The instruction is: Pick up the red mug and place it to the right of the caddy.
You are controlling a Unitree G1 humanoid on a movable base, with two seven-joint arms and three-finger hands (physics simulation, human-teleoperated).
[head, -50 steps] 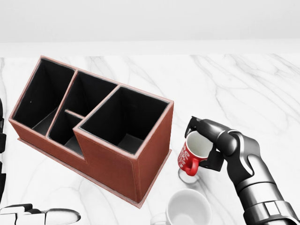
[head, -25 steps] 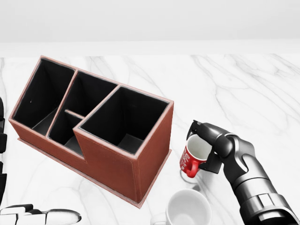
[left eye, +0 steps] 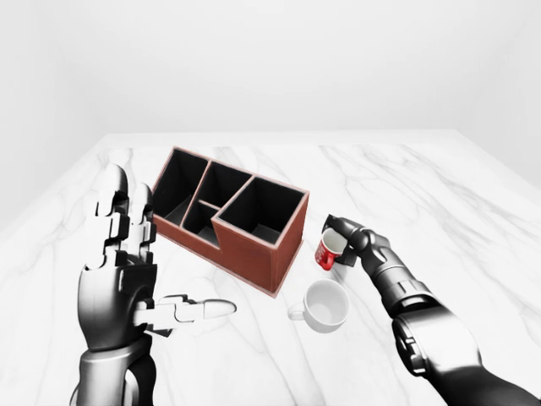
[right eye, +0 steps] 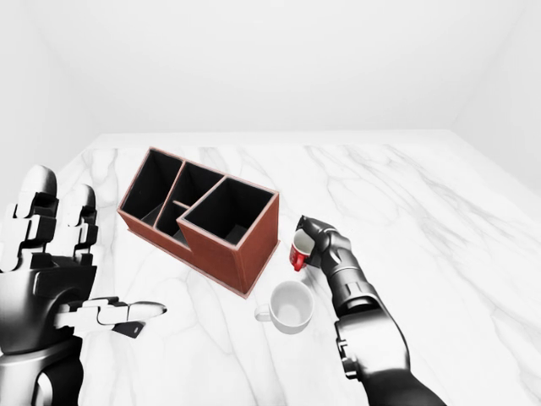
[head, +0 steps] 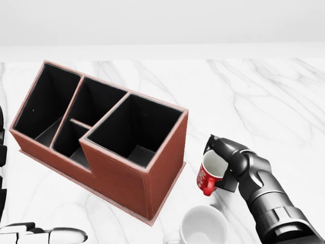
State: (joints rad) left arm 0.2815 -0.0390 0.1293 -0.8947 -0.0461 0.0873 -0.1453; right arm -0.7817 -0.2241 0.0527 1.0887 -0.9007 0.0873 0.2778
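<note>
My right robot hand [head: 219, 165] is closed around the red mug [head: 209, 175], which sits at the lower right of the head view, just right of the caddy [head: 101, 137]. I hold it tilted, mouth toward the upper right and handle hanging low, because my fingers wrap its rim and far wall. Whether its base touches the marble surface [head: 264, 96] I cannot tell. A white mug [left eye: 325, 305] lies just below it, cut off by the head view's bottom edge. My left robot hand [left eye: 127, 279] stands open, fingers raised, holding nothing. My fingertips behind the mug are hidden.
</note>
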